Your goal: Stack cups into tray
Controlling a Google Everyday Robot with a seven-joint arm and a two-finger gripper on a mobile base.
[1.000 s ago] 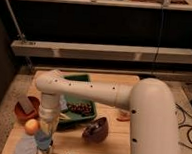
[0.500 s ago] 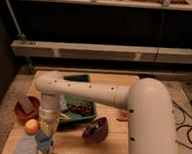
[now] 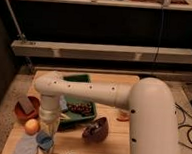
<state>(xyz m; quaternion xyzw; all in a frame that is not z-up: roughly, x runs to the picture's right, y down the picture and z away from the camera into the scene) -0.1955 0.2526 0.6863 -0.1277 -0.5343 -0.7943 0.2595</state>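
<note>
Hovering lower left w/ gripper (image 3: 47, 127) just above light-blue cup (image 3: 44, 140), barely shifted vs a sec ago; grip state: can't tell; cup outside tray (image 3: 83, 79) mid-frame, stacking pending

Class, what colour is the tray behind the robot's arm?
Dark green tray, seen in the camera view; the hand hangs by the light-blue cup.

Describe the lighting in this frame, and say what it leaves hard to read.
Camera view: warm light on the wooden table, near-black background behind it; the pale arm reads brightest and covers part of the dark green tray; the gripper hangs at the table's front left, just above the light-blue cup.
</note>
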